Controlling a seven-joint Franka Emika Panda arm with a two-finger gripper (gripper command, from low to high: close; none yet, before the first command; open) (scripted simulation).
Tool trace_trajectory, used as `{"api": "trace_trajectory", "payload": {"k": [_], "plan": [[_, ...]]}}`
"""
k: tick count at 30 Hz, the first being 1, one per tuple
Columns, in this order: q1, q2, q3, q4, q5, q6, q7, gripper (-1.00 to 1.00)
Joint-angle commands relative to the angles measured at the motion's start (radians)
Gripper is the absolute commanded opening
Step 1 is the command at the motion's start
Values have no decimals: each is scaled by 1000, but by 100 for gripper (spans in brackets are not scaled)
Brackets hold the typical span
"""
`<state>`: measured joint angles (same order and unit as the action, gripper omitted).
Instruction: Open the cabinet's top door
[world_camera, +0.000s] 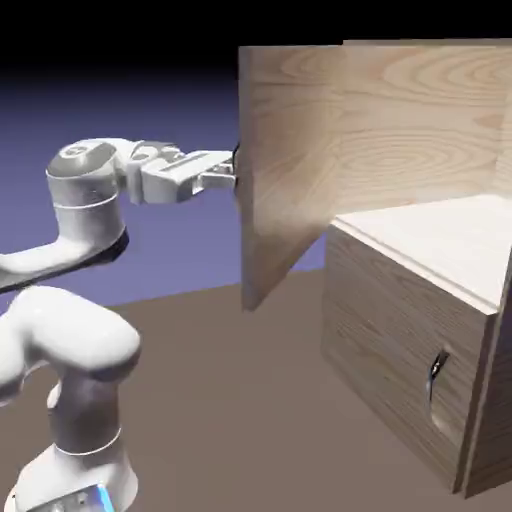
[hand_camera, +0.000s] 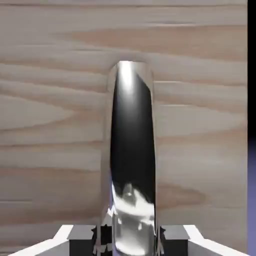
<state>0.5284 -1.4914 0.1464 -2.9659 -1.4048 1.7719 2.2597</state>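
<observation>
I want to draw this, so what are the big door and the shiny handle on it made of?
The top door looks like pale wood with a matte finish: curved grain lines run across it. Its handle looks like dark polished metal, since it shows bright, mirror-like reflections. The fingers closed on the handle look like grey matte plastic or metal; the pictures leave that open.

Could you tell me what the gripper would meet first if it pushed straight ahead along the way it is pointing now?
The gripper is shut on the dark metal handle of the top door. Going straight on, it would likely press into the door's wood right behind the handle; the depth of the recess there is unclear.
</observation>
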Motion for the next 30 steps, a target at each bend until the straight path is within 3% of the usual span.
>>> {"api": "trace_trajectory", "payload": {"k": [1,13,30], "plan": [[-1,14,37,8,32,-24,8,-100],[-129,281,471,229,410,-326,120,-100],[-707,582,1022,799,707,-760,202,-100]]}}
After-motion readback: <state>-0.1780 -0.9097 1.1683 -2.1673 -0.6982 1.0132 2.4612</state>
